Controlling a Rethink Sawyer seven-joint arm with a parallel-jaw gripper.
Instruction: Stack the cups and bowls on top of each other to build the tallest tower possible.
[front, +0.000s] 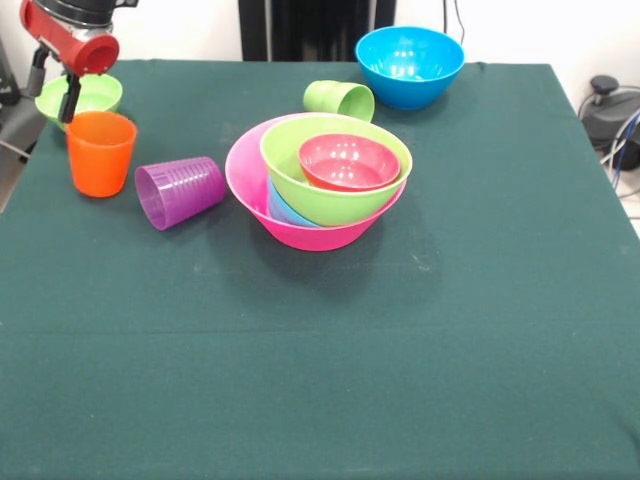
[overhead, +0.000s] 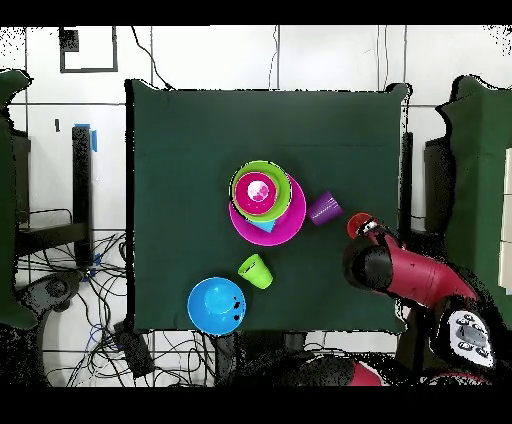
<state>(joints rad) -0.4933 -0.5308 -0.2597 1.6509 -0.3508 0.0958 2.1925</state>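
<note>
The tower (front: 318, 180) sits mid-bench, only partly built: pink bowl (front: 300, 228) as base, a light blue piece (front: 283, 207) tucked inside, then green bowl (front: 335, 185), then red bowl (front: 348, 162). Left to go: blue bowl (front: 410, 66) at the far edge, a small green bowl (front: 80, 97) at the far left corner, and three cups, orange (front: 100, 152) upright, purple (front: 180, 191) and green (front: 339, 100) (both tipped over). The arm (front: 72, 38) reaches down at that corner, tool (front: 69, 101) right above the orange cup; how wide it stands, I can't tell.
</note>
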